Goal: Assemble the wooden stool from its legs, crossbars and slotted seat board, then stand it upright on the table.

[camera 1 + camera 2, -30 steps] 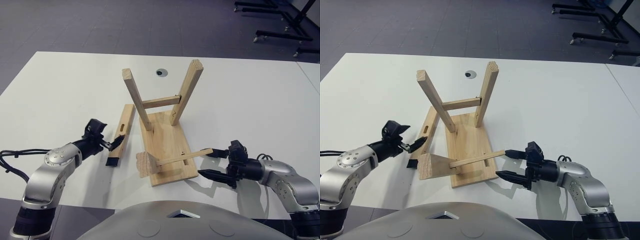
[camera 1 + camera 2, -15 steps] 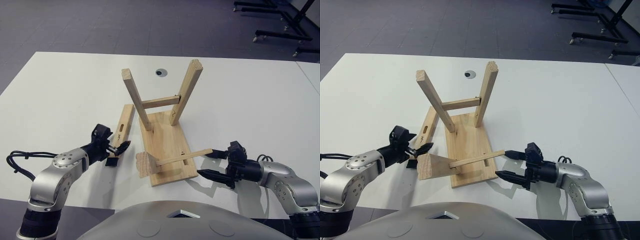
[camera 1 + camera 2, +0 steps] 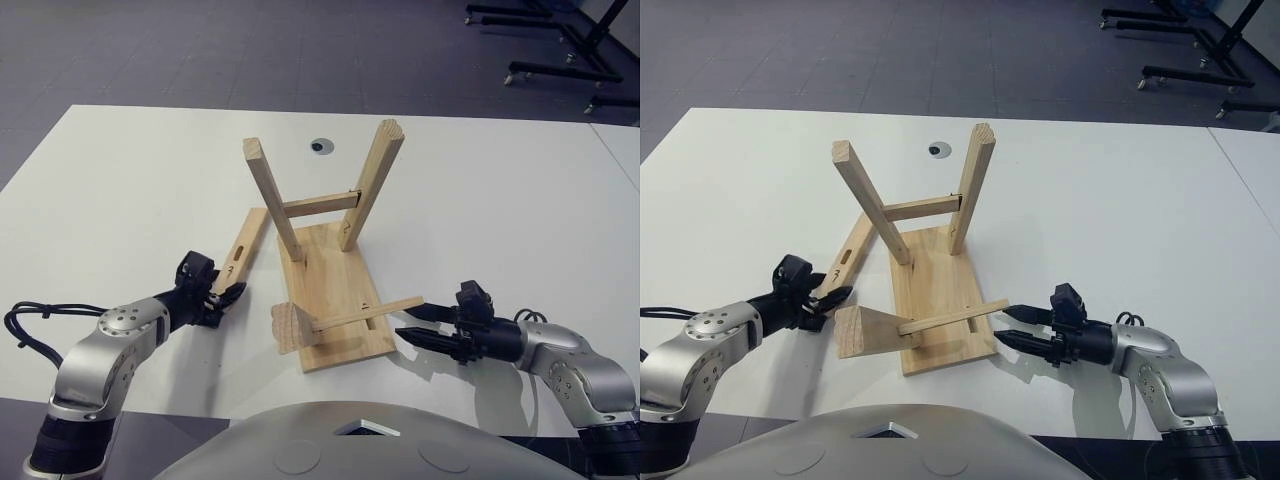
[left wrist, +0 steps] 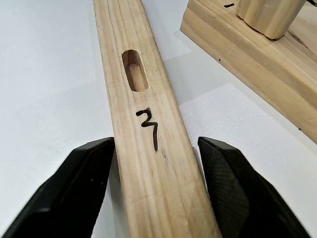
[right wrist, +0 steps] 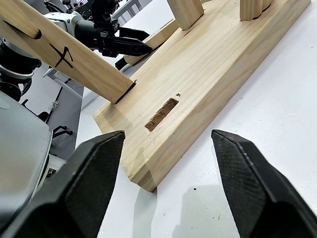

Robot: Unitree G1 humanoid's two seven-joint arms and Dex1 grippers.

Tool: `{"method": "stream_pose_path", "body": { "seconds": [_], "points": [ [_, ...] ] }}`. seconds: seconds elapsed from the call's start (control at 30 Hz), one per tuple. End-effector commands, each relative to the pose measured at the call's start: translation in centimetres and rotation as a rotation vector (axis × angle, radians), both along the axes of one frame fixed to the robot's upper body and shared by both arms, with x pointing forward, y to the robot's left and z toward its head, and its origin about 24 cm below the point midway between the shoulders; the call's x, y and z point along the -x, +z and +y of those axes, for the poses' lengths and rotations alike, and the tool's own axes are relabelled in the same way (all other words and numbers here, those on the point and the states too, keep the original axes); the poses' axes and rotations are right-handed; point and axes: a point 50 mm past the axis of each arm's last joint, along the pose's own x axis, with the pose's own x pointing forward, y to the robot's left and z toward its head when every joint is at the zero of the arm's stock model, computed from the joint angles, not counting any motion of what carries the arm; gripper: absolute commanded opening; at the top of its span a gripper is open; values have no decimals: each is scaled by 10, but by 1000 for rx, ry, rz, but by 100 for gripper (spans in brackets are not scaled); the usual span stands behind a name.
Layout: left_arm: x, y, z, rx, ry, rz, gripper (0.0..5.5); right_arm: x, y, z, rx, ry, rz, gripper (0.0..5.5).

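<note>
Now the seat board lies flat on the white table, its long side running away from the robot. At its far end stand the far left leg and the far right leg, both tilted a little and joined by the upper crossbar. At the near end the leaning leg, marked with a 4, sits in the board and tips towards the robot. The second crossbar juts from it to the right, over the board's near right corner. Beside that leg's foot the free slot in the board stands open. Left of the board, the loose leg, marked with a 3 and showing an oval mortise, lies flat on the table. The left gripper sits at its near end, its fingers closed in against the two long sides. The right gripper hovers low, just right of the board's near corner and under the second crossbar's free tip. Its fingers are spread apart, with nothing between them. A small round hole marks the table beyond the stool.
</note>
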Motion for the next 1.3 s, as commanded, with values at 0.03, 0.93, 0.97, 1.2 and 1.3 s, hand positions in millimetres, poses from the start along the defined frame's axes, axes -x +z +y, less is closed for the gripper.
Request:
{"method": "stream_pose_path", "body": {
  "seconds": [0.03, 0.93, 0.97, 1.2, 1.3],
  "points": [
    [12, -21, 5, -20, 8, 125, 231, -8, 3, -3, -10, -40, -21, 327],
    [-56, 26, 27, -37, 251, -485, 205, -48, 16, -19, 3, -222, -157, 502],
    [-60, 33, 26, -24, 253, -535, 205, -49, 16, -20, 2, -226, -159, 502],
    [-81, 103, 15, 77, 157, -882, 205, -64, 47, -32, -56, -297, -267, 502],
    [-84, 148, -2, 186, -5, -1016, 205, -68, 86, -37, -185, -291, -346, 502]
  ]
}}
